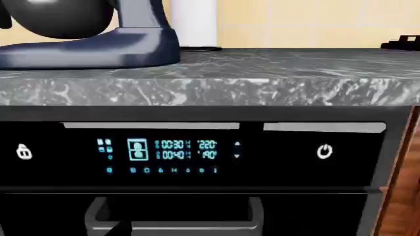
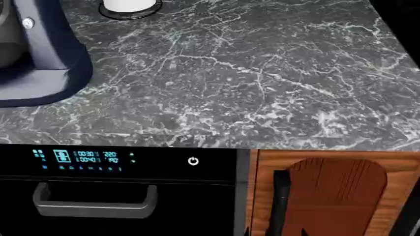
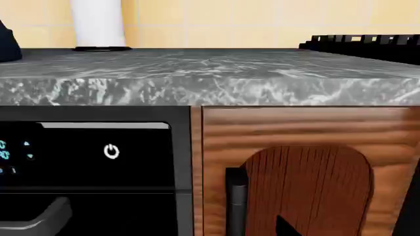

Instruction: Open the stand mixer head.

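Note:
The navy stand mixer stands on the counter at the far left. In the head view I see its navy column with a small silver dial knob (image 2: 27, 23), its flat base plate (image 2: 39, 83) and a sliver of the grey bowl (image 2: 7, 46). The left wrist view shows the column (image 1: 141, 17), the bowl (image 1: 62, 17) and the base plate (image 1: 85, 51). The mixer head itself and the whisk are cut off above the frames. Both grippers are in front of the cabinets, at about counter height. Only a dark fingertip sliver (image 1: 120, 229) shows in the left wrist view and another fingertip sliver (image 3: 285, 227) in the right wrist view.
A dark marble counter (image 2: 249, 83) with a thick front edge (image 1: 217, 88). A white roll on a black holder (image 2: 130, 7) stands at the back. Below are a black oven with a lit display (image 2: 82, 158) and handle (image 2: 95, 204), and a wooden cabinet door (image 2: 338, 191). A stove grate (image 3: 364, 42) lies to the right.

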Motion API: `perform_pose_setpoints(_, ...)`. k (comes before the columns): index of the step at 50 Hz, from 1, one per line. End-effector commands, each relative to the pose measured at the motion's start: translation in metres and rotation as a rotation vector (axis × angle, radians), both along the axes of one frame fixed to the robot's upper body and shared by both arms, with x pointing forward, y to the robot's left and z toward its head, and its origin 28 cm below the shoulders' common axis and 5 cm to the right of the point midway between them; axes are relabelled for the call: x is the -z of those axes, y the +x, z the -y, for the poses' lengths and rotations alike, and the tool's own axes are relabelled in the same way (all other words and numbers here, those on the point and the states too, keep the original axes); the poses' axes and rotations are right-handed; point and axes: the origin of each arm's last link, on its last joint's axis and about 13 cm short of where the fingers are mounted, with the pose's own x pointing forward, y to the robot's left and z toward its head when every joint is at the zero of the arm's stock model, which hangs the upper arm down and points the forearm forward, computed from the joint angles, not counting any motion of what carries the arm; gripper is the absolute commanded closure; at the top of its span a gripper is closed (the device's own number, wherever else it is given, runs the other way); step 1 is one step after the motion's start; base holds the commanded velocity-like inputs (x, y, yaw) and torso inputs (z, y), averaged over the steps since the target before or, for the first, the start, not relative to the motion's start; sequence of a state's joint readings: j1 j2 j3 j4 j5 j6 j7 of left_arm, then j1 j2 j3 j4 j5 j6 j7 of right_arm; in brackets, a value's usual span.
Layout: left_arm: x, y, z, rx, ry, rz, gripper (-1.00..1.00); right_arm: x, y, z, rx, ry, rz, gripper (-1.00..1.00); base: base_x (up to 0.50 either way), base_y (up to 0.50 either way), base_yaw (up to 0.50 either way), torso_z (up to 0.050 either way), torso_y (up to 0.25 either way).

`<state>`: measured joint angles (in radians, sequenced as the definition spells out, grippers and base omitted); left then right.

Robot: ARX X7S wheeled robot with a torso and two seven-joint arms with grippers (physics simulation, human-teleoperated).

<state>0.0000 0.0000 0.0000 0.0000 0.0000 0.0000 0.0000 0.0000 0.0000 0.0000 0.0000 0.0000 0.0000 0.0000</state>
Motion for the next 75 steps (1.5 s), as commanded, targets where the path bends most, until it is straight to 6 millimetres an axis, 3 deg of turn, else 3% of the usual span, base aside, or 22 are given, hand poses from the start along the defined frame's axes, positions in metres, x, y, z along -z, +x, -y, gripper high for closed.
perform_pose_setpoints(1,0.000,0.003,0.007,0.046,-0.006,-0.002,-1.00,-0.002,-0.008,0.005,0.079,-0.026,-0.025,-1.00,0.00,0.00,0.00,0.000,0.000)
perform_pose_setpoints(7,0.001,0.008,0.014,0.080,0.006,-0.007,-1.00,0.004,-0.013,0.010,0.129,-0.060,-0.033,-1.00,0.00,0.00,0.00,0.000,0.000)
perform_pose_setpoints(29,0.002,0.009,0.008,0.050,-0.017,-0.033,-1.00,0.001,-0.010,0.007,0.131,-0.065,-0.041,-1.00,0.00,0.00,0.00,0.000,0.000)
perform_pose_setpoints(30,0.122,-0.015,0.014,0.160,0.112,-0.332,-1.00,0.105,-0.031,-0.001,0.090,-0.103,-0.280,-1.00,0.00,0.00,0.00,0.000,0.000)
perform_pose_setpoints(31,0.000,0.009,0.008,0.049,-0.023,-0.012,-1.00,0.002,-0.010,0.007,0.132,-0.064,-0.042,-1.00,0.00,0.00,0.00,0.000,0.000)
perform_pose_setpoints(41,-0.017,0.015,0.007,-0.010,-0.016,0.018,-1.00,-0.004,-0.004,0.010,0.185,-0.094,-0.027,-1.00,0.00,0.00,0.00,0.000,0.000)
perform_pose_setpoints(44,-0.042,0.019,0.005,-0.041,-0.001,0.055,-1.00,-0.033,0.003,0.013,0.214,-0.061,0.043,-1.00,0.00,0.00,0.00,0.000,0.000)
perform_pose_setpoints(46,-0.070,0.018,0.004,-0.038,-0.004,0.123,-1.00,-0.062,0.005,0.016,0.217,-0.049,0.120,-1.00,0.00,0.00,0.00,0.000,0.000)
perform_pose_setpoints(52,-0.138,0.011,0.003,-0.020,-0.036,0.289,-1.00,-0.122,0.005,0.020,0.202,-0.046,0.249,-1.00,0.00,0.00,0.00,0.000,0.000)
perform_pose_setpoints(56,-0.165,0.010,0.001,-0.045,-0.052,0.359,-1.00,-0.150,0.006,0.021,0.194,-0.057,0.319,-1.00,0.00,0.00,0.00,0.000,0.000)
perform_pose_setpoints(61,-0.187,0.009,-0.001,-0.046,-0.061,0.404,-1.00,-0.168,0.008,0.023,0.193,-0.070,0.370,-1.00,0.00,0.00,0.00,0.000,0.000)
perform_pose_setpoints(75,-0.190,0.009,0.002,-0.044,-0.076,0.421,-1.00,-0.165,0.010,0.023,0.200,-0.056,0.364,-1.00,0.00,0.00,0.00,0.000,0.000)
